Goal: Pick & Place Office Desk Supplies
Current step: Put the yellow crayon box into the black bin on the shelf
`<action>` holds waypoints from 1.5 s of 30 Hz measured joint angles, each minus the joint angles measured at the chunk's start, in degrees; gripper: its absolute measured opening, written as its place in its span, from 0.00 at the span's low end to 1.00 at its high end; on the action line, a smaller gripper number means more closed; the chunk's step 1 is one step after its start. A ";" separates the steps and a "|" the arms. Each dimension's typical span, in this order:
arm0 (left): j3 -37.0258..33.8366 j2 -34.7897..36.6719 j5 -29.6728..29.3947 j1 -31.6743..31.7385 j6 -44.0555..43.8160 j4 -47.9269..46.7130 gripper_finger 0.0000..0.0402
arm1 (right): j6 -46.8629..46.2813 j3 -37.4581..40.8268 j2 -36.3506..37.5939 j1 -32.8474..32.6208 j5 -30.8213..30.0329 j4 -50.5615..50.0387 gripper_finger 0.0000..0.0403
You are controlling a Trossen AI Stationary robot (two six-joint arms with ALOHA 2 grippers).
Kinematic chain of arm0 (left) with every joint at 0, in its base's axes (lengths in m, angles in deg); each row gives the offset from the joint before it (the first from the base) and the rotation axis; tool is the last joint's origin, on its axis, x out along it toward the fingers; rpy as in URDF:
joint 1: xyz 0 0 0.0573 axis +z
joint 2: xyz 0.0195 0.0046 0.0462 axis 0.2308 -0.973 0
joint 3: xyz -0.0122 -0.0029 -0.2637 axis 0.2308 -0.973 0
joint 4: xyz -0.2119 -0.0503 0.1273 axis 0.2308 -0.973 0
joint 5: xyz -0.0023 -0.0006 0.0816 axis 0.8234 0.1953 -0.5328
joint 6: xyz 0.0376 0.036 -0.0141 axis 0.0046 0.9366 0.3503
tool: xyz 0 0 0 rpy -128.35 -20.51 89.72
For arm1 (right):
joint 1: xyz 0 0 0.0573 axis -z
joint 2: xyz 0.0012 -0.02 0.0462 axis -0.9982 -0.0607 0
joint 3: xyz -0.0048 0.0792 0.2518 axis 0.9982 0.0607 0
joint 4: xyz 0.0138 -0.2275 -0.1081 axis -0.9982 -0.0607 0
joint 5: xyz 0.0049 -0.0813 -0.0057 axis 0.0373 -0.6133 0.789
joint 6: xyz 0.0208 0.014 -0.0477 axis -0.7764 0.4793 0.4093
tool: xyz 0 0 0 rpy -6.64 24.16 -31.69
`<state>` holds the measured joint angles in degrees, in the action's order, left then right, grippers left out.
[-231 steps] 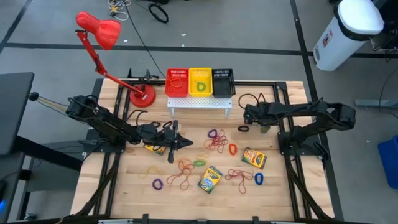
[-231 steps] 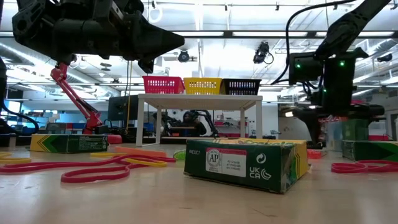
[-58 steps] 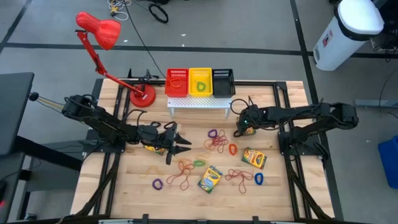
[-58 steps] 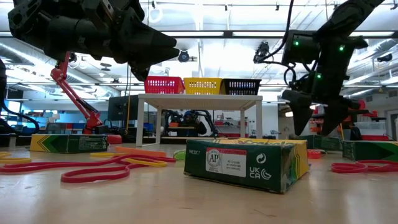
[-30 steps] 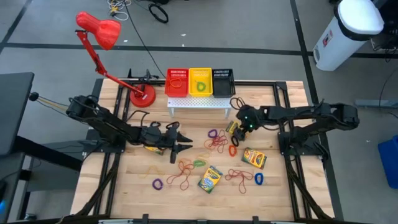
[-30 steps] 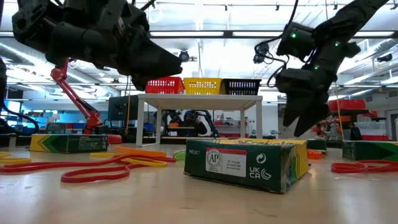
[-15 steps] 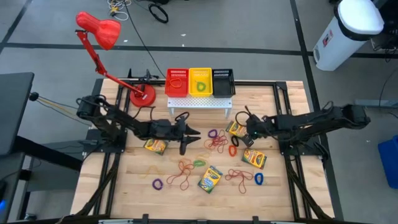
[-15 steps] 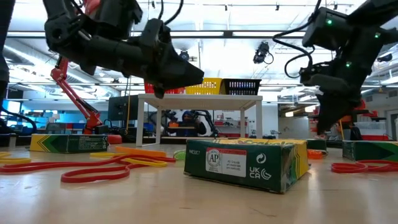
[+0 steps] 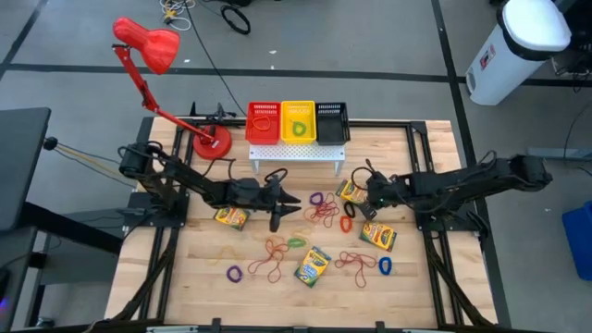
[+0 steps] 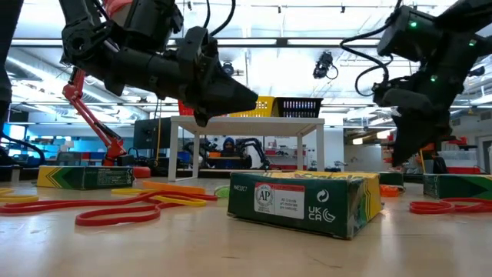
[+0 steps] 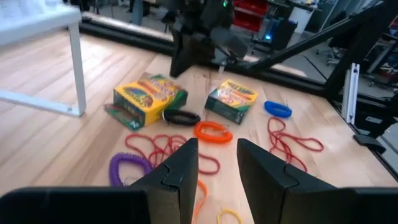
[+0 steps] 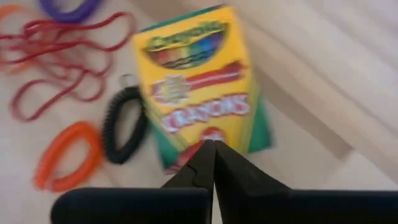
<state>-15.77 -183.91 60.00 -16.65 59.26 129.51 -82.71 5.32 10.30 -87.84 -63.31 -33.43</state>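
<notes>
Right hand (image 12: 211,152), fingers pressed together and holding nothing, hovers just beside a crayon box (image 12: 202,87); left hand (image 11: 214,163) is spread above loose rubber bands (image 11: 165,149) on the tabletop (image 9: 203,277)

Crayon box (image 12: 199,87) showing a yellow face with green edging and red lettering. Coiled bands lying beside it: black (image 12: 124,124), orange (image 12: 65,155), purple (image 12: 68,7); thin looped bands (image 12: 56,56) showing red. Baskets on the white rack (image 9: 296,153): red (image 9: 263,121), yellow (image 9: 298,121), black (image 9: 332,121). Desk lamp (image 9: 148,46) appearing red.
</notes>
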 joint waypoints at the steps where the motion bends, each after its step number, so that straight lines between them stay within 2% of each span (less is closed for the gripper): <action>1: -0.02 0.00 -0.23 0.04 -0.38 -0.70 0.30 | -1.37 0.30 0.54 -0.45 -1.62 -1.13 0.02; 6: -0.02 -0.12 -2.10 0.80 -1.14 -2.02 0.30 | -6.10 0.63 1.57 -0.43 -6.29 -2.65 0.05; 10: -0.02 -0.22 -1.64 1.23 -1.45 -2.09 0.30 | -2.84 0.63 1.53 1.59 -5.89 -0.12 0.04; 13: -0.02 -0.22 -1.42 1.10 -1.46 -2.11 0.30 | 1.20 0.62 1.53 5.61 -2.01 0.51 0.08; 17: -0.02 -0.22 -1.44 1.09 -1.40 -2.15 0.30 | 10.29 0.63 1.19 12.05 3.96 4.47 0.21; 22: -0.02 -0.22 -0.09 1.09 -1.34 -2.05 0.30 | 20.82 0.61 -0.33 19.32 14.67 10.45 0.35; 29: -0.02 -0.22 0.26 1.05 -1.46 -1.96 0.30 | 26.90 0.61 -7.72 25.24 18.10 12.82 0.39; 32: -0.02 -0.22 0.26 1.05 -1.46 -1.95 0.30 | 28.06 0.61 -9.74 25.90 22.68 15.73 0.39; 36: -0.02 -0.22 0.26 1.05 -1.46 -1.94 0.30 | 28.23 0.58 -10.77 25.80 24.23 17.26 0.34; 45: -0.02 -0.22 0.26 1.05 -1.46 -1.92 0.30 | 28.35 0.61 -10.87 25.72 28.88 19.01 0.03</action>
<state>-15.80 -184.13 60.26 -15.61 57.80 127.59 -54.36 5.92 -0.56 -62.12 -34.43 -14.42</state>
